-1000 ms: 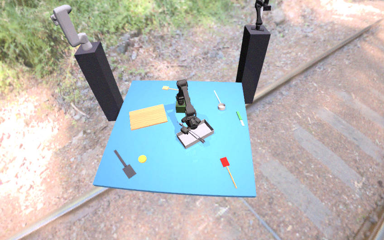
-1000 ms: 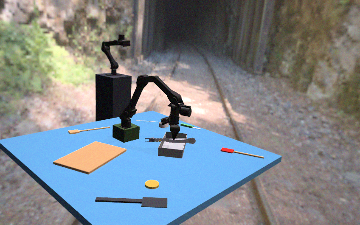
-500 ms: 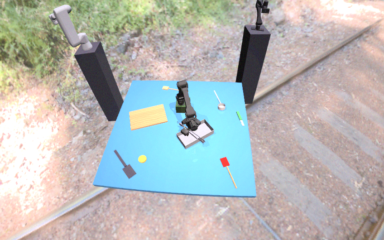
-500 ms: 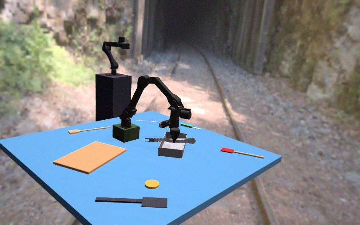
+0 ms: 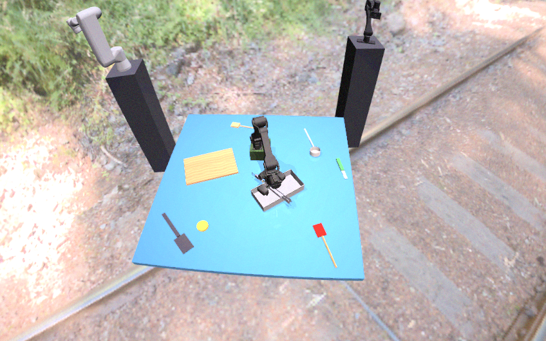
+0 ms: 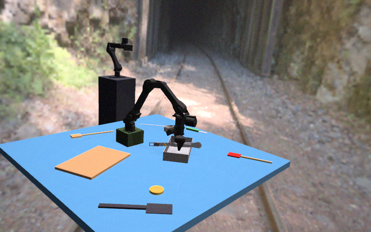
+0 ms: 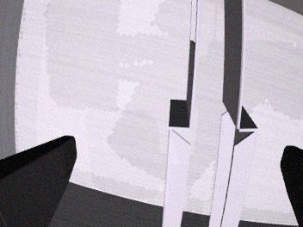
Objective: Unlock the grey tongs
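The grey tongs [image 5: 284, 196] [image 6: 198, 145] [image 7: 175, 180] lie across the roasting tin [image 5: 297, 188] [image 6: 175, 157] [image 7: 112, 204]. Their rounded ends overhang its far side from the arm's base, and the narrow end with a yellow spot overhangs the near side. The two arms lie close together. My gripper [image 5: 273, 184] [image 6: 179, 146] [image 7: 178, 146] points down over the tin, open and empty. In the wrist view its fingers stand on either side of the tongs, with a gap on each side. The wooden board [image 5: 211, 166] [image 6: 92, 162] lies flat, with nothing on it.
A yellow disc [image 5: 202, 226] [image 6: 156, 189] and a dark spatula [image 5: 183, 243] [image 6: 159, 208] lie on the blue table [image 5: 249, 245] [image 6: 205, 186]. A red spatula [image 5: 319, 230] [image 6: 234, 155], a green-handled knife [image 5: 340, 165] [image 6: 192, 129], a small pan [image 5: 315, 152] and a wooden spatula [image 5: 235, 125] [image 6: 75, 135] lie there too.
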### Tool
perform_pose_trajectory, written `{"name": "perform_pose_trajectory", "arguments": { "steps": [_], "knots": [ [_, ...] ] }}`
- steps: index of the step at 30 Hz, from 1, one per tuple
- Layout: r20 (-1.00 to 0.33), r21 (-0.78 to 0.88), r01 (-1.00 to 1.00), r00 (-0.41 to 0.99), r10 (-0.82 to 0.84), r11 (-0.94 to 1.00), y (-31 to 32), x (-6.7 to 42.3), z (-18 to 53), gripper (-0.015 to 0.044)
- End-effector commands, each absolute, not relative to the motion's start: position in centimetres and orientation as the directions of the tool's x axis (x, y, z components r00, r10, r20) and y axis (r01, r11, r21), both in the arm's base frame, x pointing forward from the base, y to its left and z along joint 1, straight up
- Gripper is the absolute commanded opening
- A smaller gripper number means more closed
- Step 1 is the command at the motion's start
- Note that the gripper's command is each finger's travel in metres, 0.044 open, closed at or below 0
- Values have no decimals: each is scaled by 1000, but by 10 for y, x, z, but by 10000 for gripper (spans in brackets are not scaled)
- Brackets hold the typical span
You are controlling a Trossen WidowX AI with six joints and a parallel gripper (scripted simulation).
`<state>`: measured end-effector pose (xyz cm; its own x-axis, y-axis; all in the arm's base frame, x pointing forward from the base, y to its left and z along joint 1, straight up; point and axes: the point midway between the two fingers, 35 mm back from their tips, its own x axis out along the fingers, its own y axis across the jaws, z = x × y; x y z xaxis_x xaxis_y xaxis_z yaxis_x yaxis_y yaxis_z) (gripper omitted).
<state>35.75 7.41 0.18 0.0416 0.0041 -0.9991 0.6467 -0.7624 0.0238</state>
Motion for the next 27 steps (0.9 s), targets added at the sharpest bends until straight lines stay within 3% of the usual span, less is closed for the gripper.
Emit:
{"name": "perform_pose_trajectory", "arguments": {
  "steps": [1, 14, 25, 27],
  "knots": [
    [-999, 16, 644, 31, 6, -765, 74, 356, -8, 440],
    [-1000, 15, 644, 31, 6, -765, 74, 355, -21, 440],
    [-999, 22, 647, 37, 3, -762, 74, 356, -18, 151],
    [-999, 22, 647, 37, 3, -762, 74, 356, -18, 138]
  ]
}}
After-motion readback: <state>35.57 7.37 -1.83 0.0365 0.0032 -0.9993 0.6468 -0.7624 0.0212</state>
